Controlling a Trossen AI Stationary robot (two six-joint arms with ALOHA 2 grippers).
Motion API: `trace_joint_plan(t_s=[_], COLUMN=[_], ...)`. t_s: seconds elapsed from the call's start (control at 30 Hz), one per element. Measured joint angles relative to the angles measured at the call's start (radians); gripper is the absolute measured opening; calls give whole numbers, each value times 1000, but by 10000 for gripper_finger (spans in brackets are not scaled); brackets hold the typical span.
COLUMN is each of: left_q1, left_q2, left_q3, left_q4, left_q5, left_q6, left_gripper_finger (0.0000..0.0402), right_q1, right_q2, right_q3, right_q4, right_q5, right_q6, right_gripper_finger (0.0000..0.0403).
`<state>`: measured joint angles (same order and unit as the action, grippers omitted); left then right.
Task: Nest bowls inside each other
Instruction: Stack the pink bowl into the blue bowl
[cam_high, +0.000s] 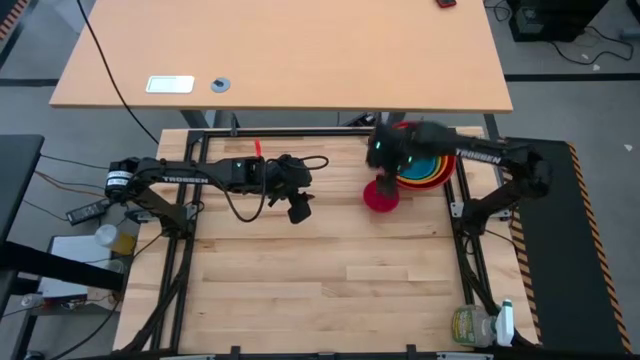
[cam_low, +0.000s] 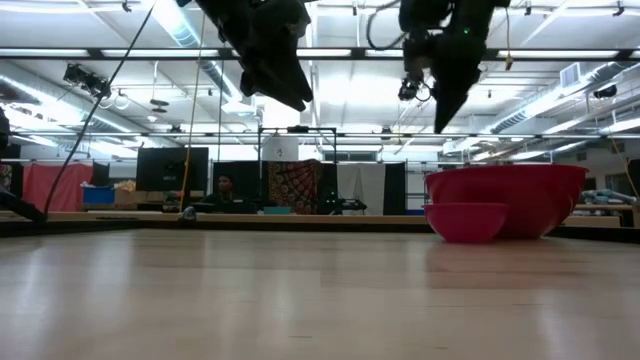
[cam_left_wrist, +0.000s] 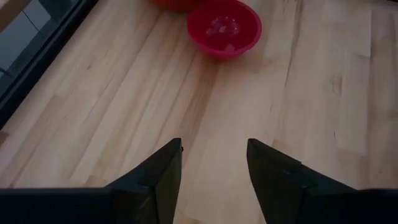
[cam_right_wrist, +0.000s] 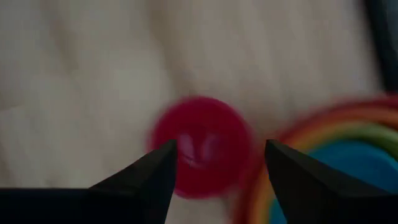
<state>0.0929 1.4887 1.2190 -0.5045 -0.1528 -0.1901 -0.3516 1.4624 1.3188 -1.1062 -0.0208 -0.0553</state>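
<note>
Likely light, stiff and slippery, the pink bowl (cam_high: 381, 195) suits a rim pinch from the right hand (cam_high: 385, 165), hovering released above it.

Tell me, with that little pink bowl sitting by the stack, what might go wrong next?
The right end effector hangs open above the small pink bowl. That bowl sits close beside the nested stack, so a finger coming down could knock the stack's rim or push the bowl away. The bowls look glossy, so a rim pinch might slip. The left end effector waits open over bare wood.
</note>
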Motion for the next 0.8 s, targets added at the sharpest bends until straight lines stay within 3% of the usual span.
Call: trace_joint_plan(t_s=[0.13,0.3,0.57,0.8], left_q1=[-1,-1,11,10], left_q2=[-3,-42,-87,-93], left_q3=[0,0,-1,-125], left_q4=[-5,-53,-140,-80], left_q5=[0,-7,-31,-14], left_q6=[18,68,174,172], left_gripper_finger=[183,181,180,180], right_q1=[144,240,266,265], right_q2=[0,-1,-2,-3], right_q3=[-106,-264,-490,-580], right_q4=[163,336,485,530], right_q5=[-18,49,143,240], right_q6=[40,122,191,191], right_gripper_finger=[236,226,207,168])
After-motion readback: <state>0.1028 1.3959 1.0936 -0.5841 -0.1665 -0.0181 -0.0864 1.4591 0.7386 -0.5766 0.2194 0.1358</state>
